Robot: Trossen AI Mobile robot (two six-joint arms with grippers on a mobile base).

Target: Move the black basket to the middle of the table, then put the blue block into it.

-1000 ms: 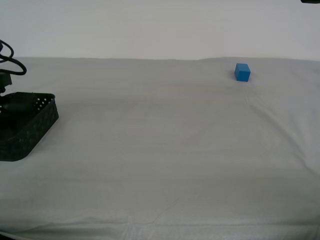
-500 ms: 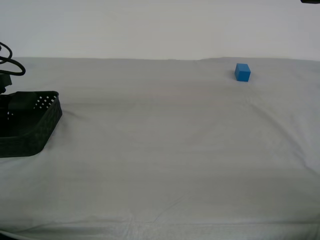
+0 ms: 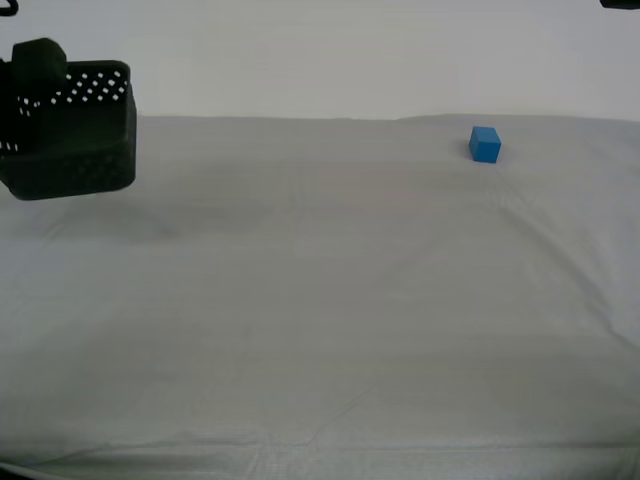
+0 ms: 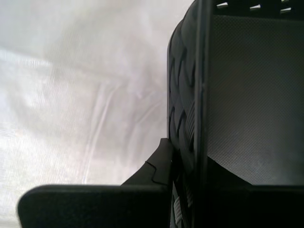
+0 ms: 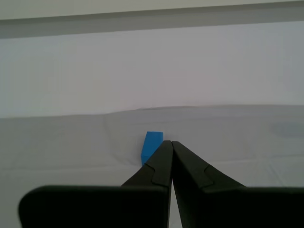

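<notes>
Black perforated plastic, the small rectangular basket (image 3: 75, 130) is seen in the exterior view lifted clear of the grey-white cloth worktop (image 3: 330, 300), at that view's far left and well short of the middle. A dark gripper part shows at its upper rim. The small bright blue cube (image 3: 485, 144) rests on the cloth far off toward the exterior view's right, near the back edge.

In the second wrist view, my second gripper (image 4: 183, 164) is seen clamped on 1 wall of the basket (image 4: 247, 95), 1 of the fingers (image 4: 159, 166) outside and the other hidden inside. Only a thin wall is pinched, so the basket is judged liable to swing, tilt or slip out during transport, and a hard set-down could drag the wrinkled cloth.

In the first wrist view, the fingers (image 5: 187, 164) of my first gripper (image 5: 171, 145) are pressed together with nothing held, and the cube (image 5: 152, 146) lies beyond them. A closed approach would knock it away.
</notes>
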